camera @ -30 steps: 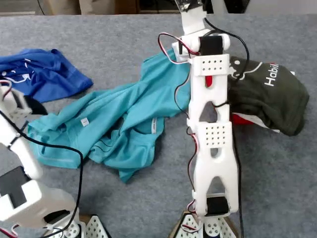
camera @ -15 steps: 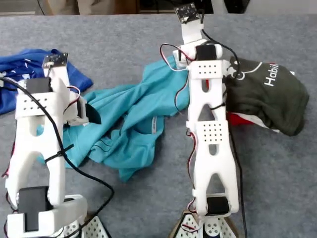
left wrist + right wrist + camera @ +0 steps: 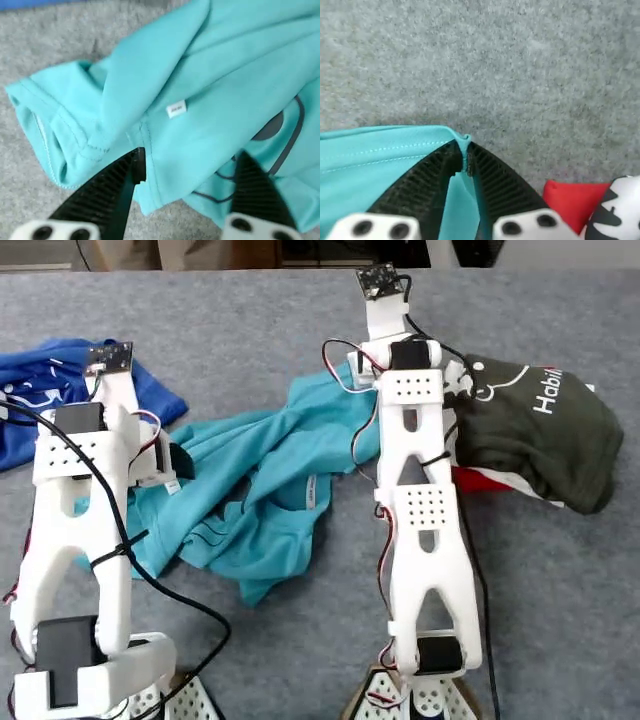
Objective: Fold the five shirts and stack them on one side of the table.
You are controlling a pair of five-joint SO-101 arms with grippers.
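Pinching a hem corner of the teal shirt (image 3: 380, 155) at its far edge with the right gripper (image 3: 465, 152), jaws pressed together on the cloth. Holding the left gripper (image 3: 191, 160) over the sleeve end on the left, jaws spread wide. Sprawls crumpled across the middle of the grey table (image 3: 250, 320), twisted into slanting folds, with a small white tag (image 3: 176, 108) and dark curved trim on show. Lies between a rumpled blue shirt (image 3: 60, 390) at the far left and a dark green shirt (image 3: 540, 430) bunched at the right over a red shirt (image 3: 480, 480). Hard to make out the pinched corner from above, under the right arm (image 3: 420, 510). Cropping part of the blue shirt at the high view's left edge.
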